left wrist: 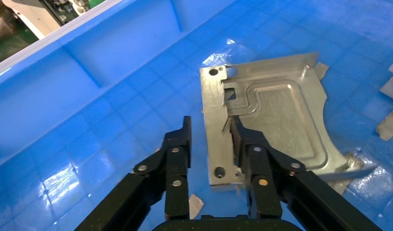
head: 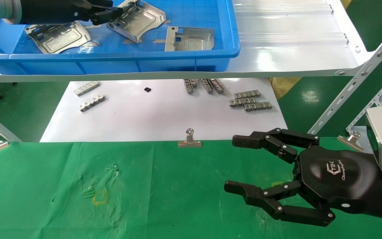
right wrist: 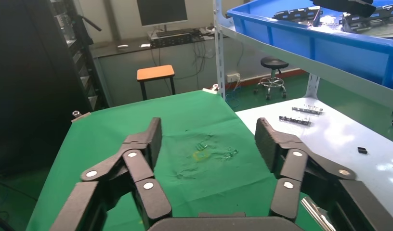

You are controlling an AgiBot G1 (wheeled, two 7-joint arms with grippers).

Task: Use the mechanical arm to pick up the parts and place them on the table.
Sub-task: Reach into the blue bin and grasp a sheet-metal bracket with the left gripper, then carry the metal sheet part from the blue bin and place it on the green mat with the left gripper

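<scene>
Green wrinkled cloth covers the bench (head: 45,186), which is edged with binder clips (head: 189,142) and carries no plate yet. Beyond it lies a white sheet (head: 151,116) with small toothed strips (head: 250,101), and above that a glossy white shelf (head: 293,49) bears a blue bin (head: 111,61).

Three parts lie in the bin: one at the robot's left (head: 58,36), one in the middle (head: 141,20), one toward the right (head: 191,39).

Each part looks like thin stamped steel: stiff, light, and slick on its flat faces, with edges that may be sharp. Lying flat on the smooth bin floor, a plate would likely slide rather than lift if pressed from above, so the raised bent flange is the sensible place to pinch.

The left gripper (left wrist: 211,144) reaches low into the bin over the middle part (left wrist: 267,110). Its jaws stand apart, straddling that part's upright flange, with one finger (left wrist: 177,154) on the bin-floor side and the other resting against the plate's embossed face. They have not closed on it.

The right gripper (head: 240,166) hovers well above the cloth near the bench's right side, wrist roughly level, jaws spread wide and holding nothing.
</scene>
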